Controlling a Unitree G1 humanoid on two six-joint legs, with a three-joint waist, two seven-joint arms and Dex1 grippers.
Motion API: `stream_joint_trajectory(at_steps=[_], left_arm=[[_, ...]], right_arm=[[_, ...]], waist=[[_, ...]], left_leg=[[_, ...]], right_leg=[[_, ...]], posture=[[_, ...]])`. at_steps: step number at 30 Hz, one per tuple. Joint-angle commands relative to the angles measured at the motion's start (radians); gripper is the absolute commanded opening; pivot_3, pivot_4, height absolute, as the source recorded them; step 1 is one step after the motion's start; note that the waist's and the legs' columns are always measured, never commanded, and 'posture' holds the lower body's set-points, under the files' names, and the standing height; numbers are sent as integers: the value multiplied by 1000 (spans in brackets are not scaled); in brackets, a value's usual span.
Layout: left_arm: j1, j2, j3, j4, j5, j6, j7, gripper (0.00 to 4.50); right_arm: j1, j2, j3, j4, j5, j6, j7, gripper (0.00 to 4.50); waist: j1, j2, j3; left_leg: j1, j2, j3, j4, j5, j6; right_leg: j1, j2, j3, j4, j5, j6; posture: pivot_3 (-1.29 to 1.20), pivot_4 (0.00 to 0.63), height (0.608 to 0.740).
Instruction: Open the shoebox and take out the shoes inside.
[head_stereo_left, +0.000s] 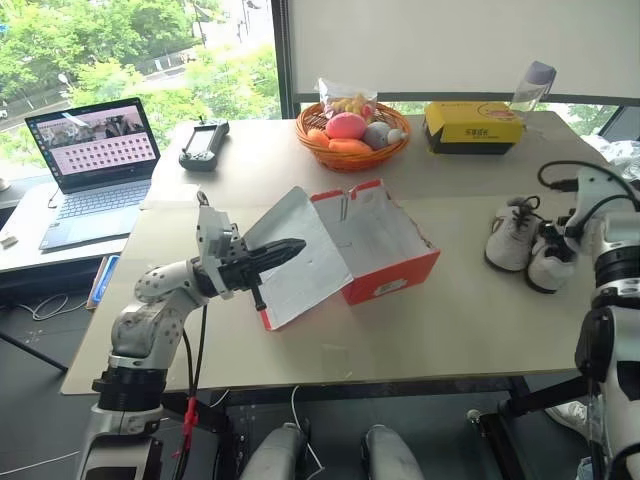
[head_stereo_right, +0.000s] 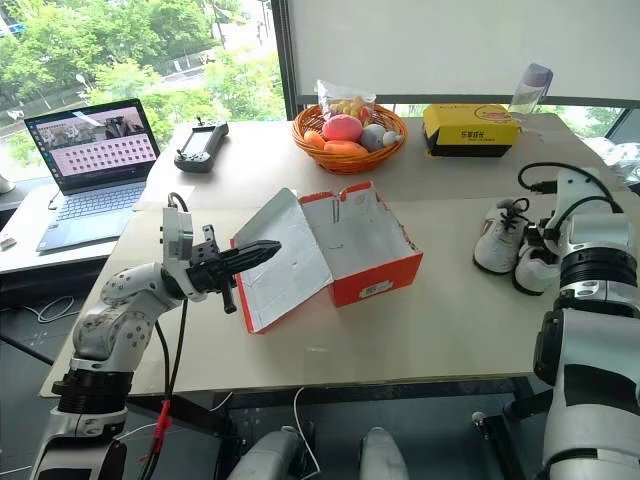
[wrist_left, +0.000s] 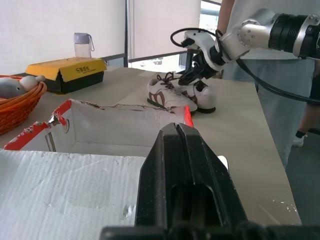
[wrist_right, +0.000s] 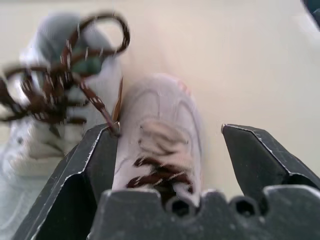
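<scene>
The red shoebox (head_stereo_left: 385, 262) stands open in the middle of the table. Its lid (head_stereo_left: 300, 262) is folded back to the left, pale inside up. My left gripper (head_stereo_left: 298, 246) is shut, its tips in the air above the lid. Both whitish shoes (head_stereo_left: 515, 238) with dark laces sit side by side on the table to the right of the box. My right gripper (wrist_right: 167, 130) is low over them and open. One shoe (wrist_right: 162, 125) lies between its fingers, and the right finger (wrist_right: 252, 150) is clear of it.
At the back of the table are an orange basket (head_stereo_left: 352, 152) of fruit, a yellow box (head_stereo_left: 472, 128) and a bottle (head_stereo_left: 531, 84). A laptop (head_stereo_left: 95, 160) and a controller (head_stereo_left: 203, 143) sit at the left. A person (wrist_left: 272, 105) stands just past the table's right edge.
</scene>
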Motion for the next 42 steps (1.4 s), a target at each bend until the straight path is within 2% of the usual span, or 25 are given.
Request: stream_joint_trajectory(at_steps=[1, 4, 7, 10, 12, 17, 20, 24, 32, 42], left_arm=[[-8, 11, 10, -26, -9, -3, -2, 0], [-8, 14, 8, -32, -10, 5, 0, 0], [9, 17, 10, -45, -4, 14, 22, 0], [28, 11, 22, -49, 13, 19, 76, 0], [32, -15, 56, -28, 52, 25, 208, 0], [47, -82, 190, 1, 157, 25, 576, 0], [62, -117, 309, 8, 216, 35, 813, 0], [114, -128, 396, 35, 278, 23, 970, 0], [188, -144, 450, 41, 262, -33, 1001, 0], [165, -158, 405, 102, 260, -64, 964, 0]], right_arm=[[-21, -30, -62, -204, 30, 105, -18, 3920], [15, 7, -138, -404, 119, 179, 26, 3920], [128, 75, -168, -714, 328, 282, 229, 3920], [270, 69, -125, -904, 377, 271, 321, 3920], [340, 93, -124, -957, 372, 227, 306, 3920], [487, 117, -51, -1033, 259, 70, 222, 3920], [558, 150, -66, -1024, 214, -3, 153, 3920], [638, 182, -74, -997, 153, -100, 73, 3920], [768, 247, -82, -962, 97, -239, 4, 3920], [829, 276, -78, -963, 64, -298, -20, 3920]], waist=[[1, 0, 0], [2, 0, 0], [-3, 0, 0], [0, 0, 0], [9, 0, 0], [28, 0, 0], [30, -1, 0], [31, -1, 0], [43, -1, -1], [48, -1, -1]], left_leg=[[0, 0, 0, 0, 0, 0], [0, 0, 0, 0, 0, 0], [0, 1, 0, -1, 0, 0], [0, 2, -1, 1, 0, 2], [0, 1, -1, 1, 0, 2], [-2, 0, -1, 7, -2, 2], [-2, 0, -1, 8, -3, 2], [-2, -1, -1, 8, -3, 3], [0, -1, -1, 8, -3, 2], [0, -1, -1, 8, -3, 2]], right_leg=[[0, 0, 0, 0, 0, 0], [-1, 0, 0, 0, 0, 0], [-1, 0, 0, 0, 0, 0], [0, 0, 0, 0, 0, 1], [0, -1, -1, 0, -1, 1], [0, -3, -1, 1, 0, 3], [-1, -3, -1, 0, 0, 4], [0, -2, 0, 1, 1, 4], [0, -2, -1, 0, 1, 4], [0, -2, -1, 0, 1, 4]], posture=[[0, 150, 732], [0, 150, 732], [0, 150, 732], [0, 150, 732], [0, 150, 732], [0, 150, 732], [0, 150, 732], [0, 150, 732], [0, 150, 732], [0, 150, 732]])
